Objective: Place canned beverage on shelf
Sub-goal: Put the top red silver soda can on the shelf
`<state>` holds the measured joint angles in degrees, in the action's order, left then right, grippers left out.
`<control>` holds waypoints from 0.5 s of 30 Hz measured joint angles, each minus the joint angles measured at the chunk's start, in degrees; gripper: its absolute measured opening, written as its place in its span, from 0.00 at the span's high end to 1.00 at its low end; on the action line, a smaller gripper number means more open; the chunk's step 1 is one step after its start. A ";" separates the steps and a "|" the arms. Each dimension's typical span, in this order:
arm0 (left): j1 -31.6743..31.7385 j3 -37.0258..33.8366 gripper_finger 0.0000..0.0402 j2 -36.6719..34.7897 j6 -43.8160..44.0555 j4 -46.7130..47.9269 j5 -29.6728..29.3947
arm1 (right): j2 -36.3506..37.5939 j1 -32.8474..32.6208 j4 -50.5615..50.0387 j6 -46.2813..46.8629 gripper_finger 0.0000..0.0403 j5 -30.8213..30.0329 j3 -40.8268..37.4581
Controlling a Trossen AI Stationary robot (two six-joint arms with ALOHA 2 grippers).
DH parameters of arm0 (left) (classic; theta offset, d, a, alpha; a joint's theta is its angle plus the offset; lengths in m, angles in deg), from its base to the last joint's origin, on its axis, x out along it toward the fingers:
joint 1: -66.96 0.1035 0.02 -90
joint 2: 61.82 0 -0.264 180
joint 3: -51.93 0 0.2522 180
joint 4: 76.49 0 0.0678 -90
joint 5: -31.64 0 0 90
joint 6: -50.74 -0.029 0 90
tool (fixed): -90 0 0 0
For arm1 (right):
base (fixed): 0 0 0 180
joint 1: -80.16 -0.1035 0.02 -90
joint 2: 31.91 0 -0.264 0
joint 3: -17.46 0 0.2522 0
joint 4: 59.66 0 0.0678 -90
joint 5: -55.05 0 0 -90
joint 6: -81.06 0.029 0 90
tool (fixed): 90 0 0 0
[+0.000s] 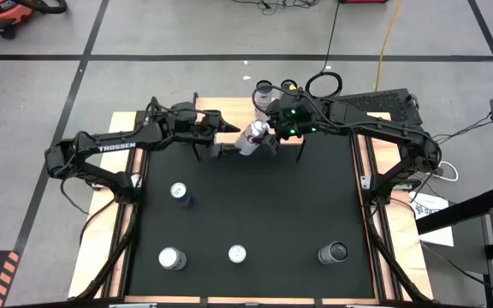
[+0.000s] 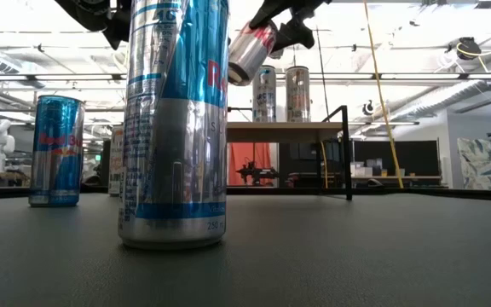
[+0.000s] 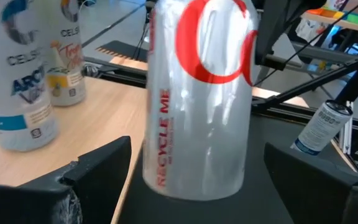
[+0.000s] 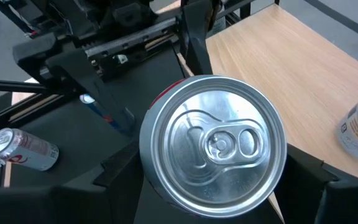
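On the black worktop (image 1: 255, 214) four cans stand apart. Farther back, the right end effector (image 1: 268, 137) grips a silver can (image 1: 252, 137), tilted above the shelf (image 1: 229, 115); the left end effector (image 1: 221, 137) gapes released beside it.

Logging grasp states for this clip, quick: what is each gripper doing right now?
Left gripper: open, fingers either side of the silver can without touching it.
Right gripper: shut on the silver can, held tilted by the shelf.
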<state>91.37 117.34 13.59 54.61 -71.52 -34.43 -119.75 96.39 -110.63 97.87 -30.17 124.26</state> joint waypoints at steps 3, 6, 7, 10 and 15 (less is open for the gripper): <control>-0.55 -0.01 0.07 0.00 -0.02 -1.12 -0.01 | 0.00 -0.10 0.50 0.00 0.36 0.01 0.00; -0.94 -0.01 0.07 0.00 0.12 -4.22 -0.02 | 0.00 -0.26 1.24 0.00 0.36 0.02 0.00; -1.09 -0.01 0.07 0.00 0.11 -4.87 -0.03 | 0.00 -0.43 1.61 0.02 0.36 0.00 0.00; -1.30 -0.01 0.07 0.00 0.11 -4.80 -0.06 | 0.02 -0.88 1.88 0.02 0.36 0.02 0.00; -1.30 -0.01 0.07 0.00 0.23 -4.82 -0.06 | 0.02 -1.86 2.44 0.01 0.36 0.03 0.00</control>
<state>90.07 117.33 13.59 54.84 -76.34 -34.48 -119.72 94.53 -108.20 97.89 -30.14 124.26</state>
